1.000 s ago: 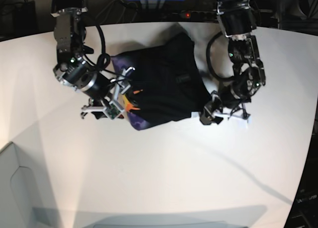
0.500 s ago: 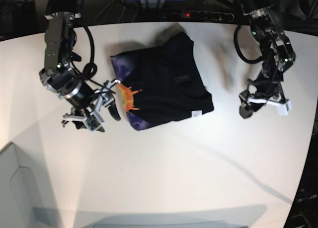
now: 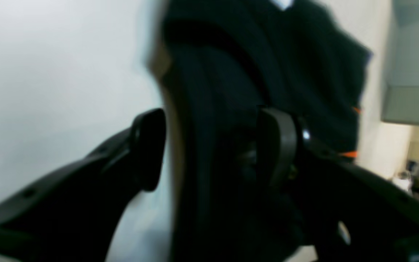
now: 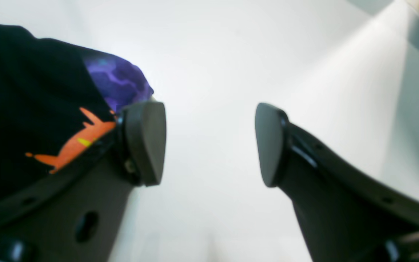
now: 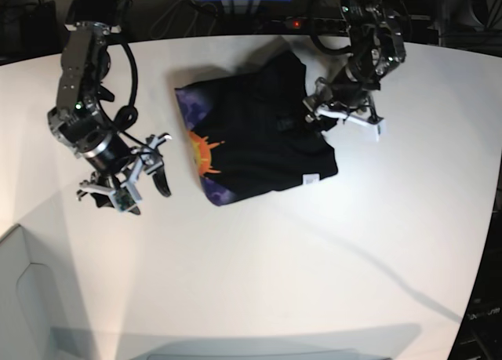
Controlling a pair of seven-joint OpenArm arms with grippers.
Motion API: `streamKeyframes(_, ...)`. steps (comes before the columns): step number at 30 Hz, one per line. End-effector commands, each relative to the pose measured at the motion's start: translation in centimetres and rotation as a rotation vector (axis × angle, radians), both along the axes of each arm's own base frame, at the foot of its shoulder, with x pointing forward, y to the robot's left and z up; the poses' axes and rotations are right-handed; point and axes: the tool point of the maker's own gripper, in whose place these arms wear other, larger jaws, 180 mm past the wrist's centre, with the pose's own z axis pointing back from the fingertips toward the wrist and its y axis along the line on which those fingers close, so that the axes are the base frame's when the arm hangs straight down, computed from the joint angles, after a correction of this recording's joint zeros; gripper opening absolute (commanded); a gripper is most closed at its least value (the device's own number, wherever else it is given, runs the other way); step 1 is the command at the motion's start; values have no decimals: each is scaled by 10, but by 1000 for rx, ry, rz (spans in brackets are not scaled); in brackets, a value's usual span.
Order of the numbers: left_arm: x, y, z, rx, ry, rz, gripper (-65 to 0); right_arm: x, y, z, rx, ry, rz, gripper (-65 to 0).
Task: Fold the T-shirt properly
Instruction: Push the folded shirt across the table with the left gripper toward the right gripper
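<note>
My left wrist feed was smeared with blur, so much of the large black cloth T-shirt point(image 3: 304, 65) read as a dark mass there; only a white scrap at the top edge and slivers of orange stood out. The left arm's black two-fingered gripper point(image 5: 325, 113) sat at the garment's right edge in the overhead view. Its curved fingers stood apart with dark cloth showing between them, possibly touching the fabric, though I could not tell whether they pinched anything.

The right arm's black gripper point(image 4: 209, 145) was plainly spread, rounded matte pads wide apart with only bare tabletop between them, just off the shirt's left side.

The shirt lay as a rumpled, roughly square bundle on the far middle of the smooth white table point(image 5: 314, 281), soft folds bunched at its top corner. Its purple-and-orange sunburst print point(image 5: 205, 154) showed along the left border, and a small white tag point(image 5: 311, 180) near the lower right corner.

Dark cables and equipment lined the table's far edge.
</note>
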Motion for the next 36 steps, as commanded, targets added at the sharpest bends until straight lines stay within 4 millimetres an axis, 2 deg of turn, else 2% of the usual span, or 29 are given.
streamKeyframes(1, 9, -1, 9, 1, -39, -4, -271, 3, 3, 13, 10, -47, 21, -258)
streamKeyframes(4, 7, -4, -2, -9, -8, -10, -271, 3, 2, 12, 8, -45, 21, -258)
streamKeyframes(14, 15, -53, -32, -49, 26, -114, -281, 2, 2, 11, 5, -40, 20, -260)
streamKeyframes(16, 13, -56, -38, -24, 27, -153, -331, 2, 2, 11, 4, -42, 20, -260)
streamKeyframes(17, 12, -59, -41, -18, 25, -171, -381, 2, 1, 11, 4, -42, 17, -260)
streamKeyframes(22, 22, -57, -54, 48, 20, -238, -622, 5, -24, 15, -8, -53, -51, -260)
streamKeyframes(23, 26, -57, -55, 63, 19, -259, -650, 6, -29, 16, -9, -58, -64, -260)
streamKeyframes(25, 34, -54, -60, 101, 22, -309, -646, 7, -42, 19, -14, -64, -101, -260)
streamKeyframes(28, 50, -64, -57, 179, -6, -451, -650, 6, -66, 22, -20, -74, -167, -261)
streamKeyframes(36, 103, -124, -38, 452, -139, -899, -650, -6, -124, 26, -36, -79, -338, -261)
